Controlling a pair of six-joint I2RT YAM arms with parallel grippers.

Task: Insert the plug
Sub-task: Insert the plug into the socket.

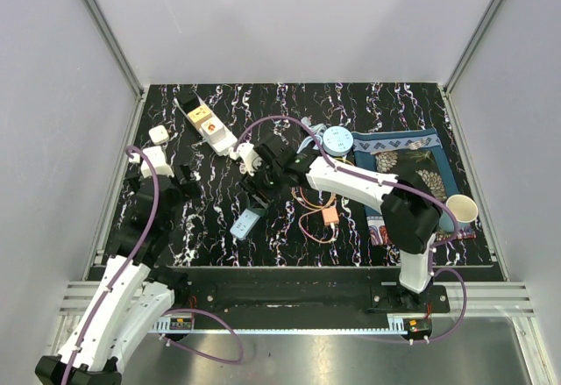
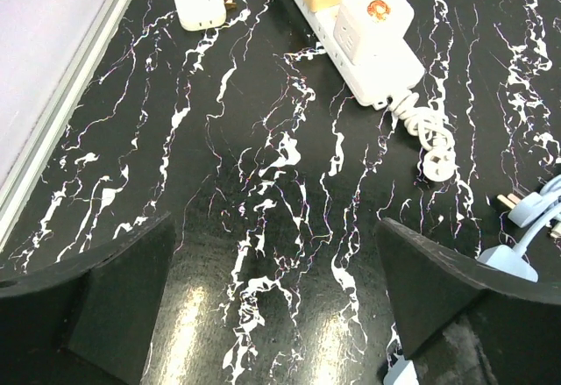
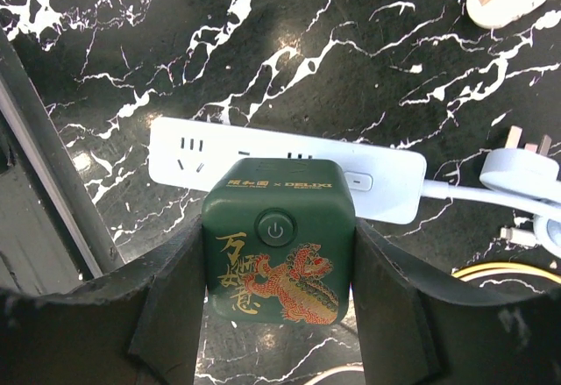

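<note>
My right gripper (image 3: 279,267) is shut on a dark green cube plug (image 3: 279,245) with a gold and red dragon and a power button. It holds the cube just above a small white power strip (image 3: 188,155), covering the strip's middle sockets. In the top view that strip (image 1: 246,224) lies flat near the table's middle, with the right gripper (image 1: 266,179) over its middle. My left gripper (image 2: 273,227) is open and empty over bare marble; in the top view it (image 1: 168,185) is at the left.
A longer white power strip (image 1: 209,126) holding a yellow and a white adapter (image 2: 372,21) lies at the back left, with a loose white charger (image 2: 200,3) beside it. Blue plugs (image 3: 521,170), orange cable (image 1: 320,217), a patterned mat (image 1: 412,166) and a paper cup (image 1: 462,208) lie to the right.
</note>
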